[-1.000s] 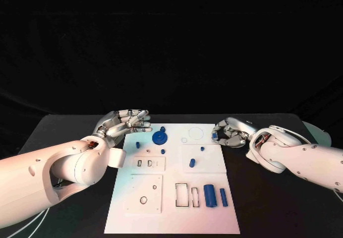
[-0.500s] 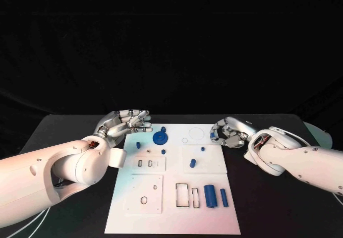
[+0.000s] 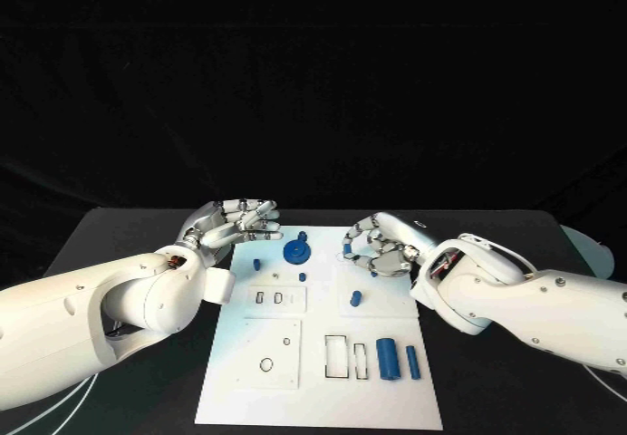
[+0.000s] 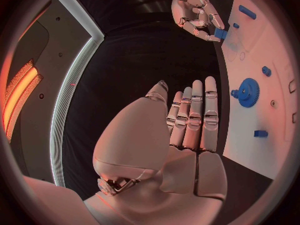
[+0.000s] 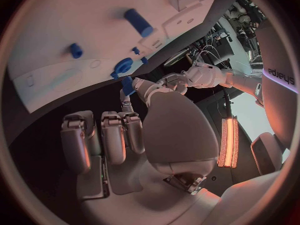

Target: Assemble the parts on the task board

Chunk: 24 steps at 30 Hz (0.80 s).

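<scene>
At the left, the left robot hand (image 3: 233,222) is held just off the far left corner of the white task board (image 3: 320,381), fingers extended side by side, nothing grasped. A blue gear (image 3: 296,251) stands beside it on the board. At the right, a small blue part (image 3: 348,246) is pinched in the right robot hand (image 3: 381,246) above the board's far area. Everything rests on a black worktop (image 3: 118,245).

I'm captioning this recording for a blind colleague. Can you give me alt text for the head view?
The right hand pinches a small blue part above the far end of the white task board on a black table. The left hand hovers with nothing in it beside a blue gear.
</scene>
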Each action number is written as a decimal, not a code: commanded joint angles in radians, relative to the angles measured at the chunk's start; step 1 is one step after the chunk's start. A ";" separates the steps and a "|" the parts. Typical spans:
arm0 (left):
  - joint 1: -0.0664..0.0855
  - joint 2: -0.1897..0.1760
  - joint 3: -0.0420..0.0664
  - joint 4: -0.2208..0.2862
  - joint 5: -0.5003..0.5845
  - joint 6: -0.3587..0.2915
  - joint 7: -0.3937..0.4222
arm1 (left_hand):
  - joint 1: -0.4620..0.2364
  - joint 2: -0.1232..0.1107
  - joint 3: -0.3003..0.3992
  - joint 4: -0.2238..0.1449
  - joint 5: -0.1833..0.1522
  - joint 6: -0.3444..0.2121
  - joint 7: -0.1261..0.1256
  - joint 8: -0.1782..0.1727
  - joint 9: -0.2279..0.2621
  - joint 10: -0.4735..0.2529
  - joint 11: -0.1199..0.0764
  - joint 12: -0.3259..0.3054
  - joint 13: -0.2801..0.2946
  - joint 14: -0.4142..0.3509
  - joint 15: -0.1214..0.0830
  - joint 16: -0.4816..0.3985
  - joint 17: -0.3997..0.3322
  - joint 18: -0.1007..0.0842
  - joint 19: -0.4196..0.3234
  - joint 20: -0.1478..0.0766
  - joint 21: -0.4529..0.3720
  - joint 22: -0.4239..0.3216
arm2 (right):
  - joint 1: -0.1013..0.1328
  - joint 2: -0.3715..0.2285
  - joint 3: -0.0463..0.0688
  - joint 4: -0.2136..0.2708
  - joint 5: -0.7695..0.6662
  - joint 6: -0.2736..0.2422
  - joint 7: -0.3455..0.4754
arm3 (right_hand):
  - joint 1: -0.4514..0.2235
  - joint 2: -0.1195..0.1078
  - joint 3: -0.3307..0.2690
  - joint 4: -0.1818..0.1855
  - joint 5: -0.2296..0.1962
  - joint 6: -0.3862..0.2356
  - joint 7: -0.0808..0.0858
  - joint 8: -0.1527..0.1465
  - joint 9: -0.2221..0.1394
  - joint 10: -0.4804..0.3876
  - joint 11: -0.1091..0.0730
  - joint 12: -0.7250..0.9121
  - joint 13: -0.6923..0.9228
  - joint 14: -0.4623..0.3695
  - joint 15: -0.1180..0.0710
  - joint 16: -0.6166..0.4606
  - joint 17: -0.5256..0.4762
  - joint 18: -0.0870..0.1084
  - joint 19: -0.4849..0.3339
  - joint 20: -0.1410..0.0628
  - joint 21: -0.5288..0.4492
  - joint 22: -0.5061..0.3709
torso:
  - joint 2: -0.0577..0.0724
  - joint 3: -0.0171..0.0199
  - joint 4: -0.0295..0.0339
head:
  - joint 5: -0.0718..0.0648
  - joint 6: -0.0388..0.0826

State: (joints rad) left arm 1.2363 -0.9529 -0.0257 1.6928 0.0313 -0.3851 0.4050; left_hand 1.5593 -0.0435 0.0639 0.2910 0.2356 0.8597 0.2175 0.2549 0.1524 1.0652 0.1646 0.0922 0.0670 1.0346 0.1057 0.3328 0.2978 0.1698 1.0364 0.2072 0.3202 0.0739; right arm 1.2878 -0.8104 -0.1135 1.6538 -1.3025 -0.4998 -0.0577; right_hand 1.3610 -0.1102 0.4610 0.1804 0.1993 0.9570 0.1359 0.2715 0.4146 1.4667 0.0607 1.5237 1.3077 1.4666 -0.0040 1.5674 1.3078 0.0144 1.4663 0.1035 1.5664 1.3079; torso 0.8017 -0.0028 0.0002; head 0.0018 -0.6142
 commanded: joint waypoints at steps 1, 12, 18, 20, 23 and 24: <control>0.001 0.009 0.001 -0.009 0.002 0.022 0.007 | -0.010 -0.001 0.005 -0.001 -0.003 0.002 0.011 -0.005 -0.001 0.004 0.002 -0.006 0.000 -0.003 0.006 -0.004 0.002 0.014 0.008 -0.001 -0.006 -0.001 | -0.002 0.039 -0.003 0.011 -0.059 0.002 -0.084 | -0.003 0.008 0.004 0.003 -0.004 0.000 -0.003 0.005 0.016 0.055 -0.007 -0.006 0.205 0.104 -0.007 0.003 0.263 -0.014 0.105 -0.004 0.004 0.263 | -0.002 -0.0018 0.0047 | 0.003 0.000; 0.001 0.020 0.001 -0.035 0.002 0.017 0.015 | -0.010 -0.001 0.005 -0.001 -0.003 0.002 0.011 -0.005 -0.001 0.004 0.002 -0.006 0.000 -0.003 0.006 -0.004 0.002 0.014 0.008 -0.001 -0.006 -0.001 | -0.045 0.183 -0.016 -0.041 -0.148 0.044 -0.160 | -0.011 0.005 0.003 0.005 -0.001 -0.002 -0.002 0.006 0.017 0.055 -0.006 -0.007 0.204 0.104 -0.007 0.003 0.263 -0.014 0.105 -0.004 0.004 0.263 | -0.007 -0.0066 0.0022 | 0.035 -0.012; 0.001 0.019 0.001 -0.039 0.002 0.015 0.017 | -0.012 -0.001 0.005 -0.001 -0.003 0.002 0.011 -0.005 -0.001 0.005 0.002 -0.006 0.000 -0.003 0.006 -0.004 0.002 0.014 0.008 -0.001 -0.006 -0.002 | -0.066 0.233 -0.018 -0.064 -0.192 0.067 -0.185 | -0.015 0.003 0.002 0.005 -0.002 0.001 -0.004 0.010 0.019 0.055 -0.007 -0.006 0.205 0.104 -0.007 0.003 0.263 -0.014 0.105 -0.004 0.004 0.263 | -0.006 -0.0049 0.0031 | 0.036 -0.013; 0.001 0.019 0.001 -0.039 0.002 0.014 0.017 | -0.012 -0.001 0.005 -0.001 -0.003 0.002 0.011 -0.005 -0.001 0.005 0.002 -0.006 0.000 -0.003 0.006 -0.004 0.002 0.014 0.008 -0.001 -0.006 -0.002 | -0.071 0.245 -0.019 -0.072 -0.202 0.073 -0.191 | -0.016 0.002 0.002 0.005 -0.002 0.002 -0.004 0.010 0.020 0.056 -0.007 -0.006 0.205 0.104 -0.007 0.003 0.263 -0.014 0.105 -0.004 0.004 0.263 | -0.006 -0.0050 0.0042 | 0.036 -0.014; 0.001 0.019 0.001 -0.040 0.002 0.012 0.016 | -0.013 -0.001 0.005 0.000 -0.004 0.002 0.011 -0.005 -0.001 0.006 0.002 -0.007 0.000 -0.003 0.006 -0.005 0.003 0.014 0.007 0.000 -0.008 -0.002 | -0.077 0.261 -0.021 -0.085 -0.213 0.080 -0.199 | -0.018 0.002 0.002 0.005 -0.002 0.003 -0.005 0.011 0.020 0.056 -0.008 -0.006 0.205 0.104 -0.007 0.003 0.263 -0.014 0.105 -0.004 0.004 0.263 | -0.005 -0.0065 0.0047 | 0.041 -0.019; 0.001 0.019 0.001 -0.040 0.002 0.012 0.016 | -0.014 -0.002 0.005 -0.001 -0.004 0.003 0.010 -0.006 -0.002 0.007 0.002 -0.008 0.001 -0.004 0.007 -0.006 0.003 0.014 0.005 0.001 -0.010 -0.003 | -0.078 0.265 -0.021 -0.087 -0.215 0.082 -0.200 | -0.018 0.002 0.002 0.005 -0.002 0.003 -0.005 0.011 0.020 0.056 -0.008 -0.006 0.205 0.104 -0.007 0.003 0.263 -0.014 0.105 -0.004 0.004 0.263 | -0.005 -0.0065 0.0049 | 0.042 -0.021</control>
State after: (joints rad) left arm 1.2363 -0.9356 -0.0258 1.6517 0.0313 -0.3840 0.4080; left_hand 1.5577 -0.0451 0.0639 0.2910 0.2356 0.8597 0.2175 0.2549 0.1522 1.0652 0.1646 0.0888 0.0670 1.0324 0.1079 0.3317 0.3001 0.1698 1.0365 0.2072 0.3149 0.0713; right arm 1.2117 -0.5500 -0.1344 1.5699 -1.4653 -0.4523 -0.2238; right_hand 1.3484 -0.1068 0.4607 0.1805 0.1948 0.9507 0.1383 0.2715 0.4146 1.4667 0.0608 1.5196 1.3075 1.4665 -0.0039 1.5674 1.3075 0.0144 1.4663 0.1036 1.5664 1.3079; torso 0.7953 -0.0087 0.0038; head 0.0405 -0.6313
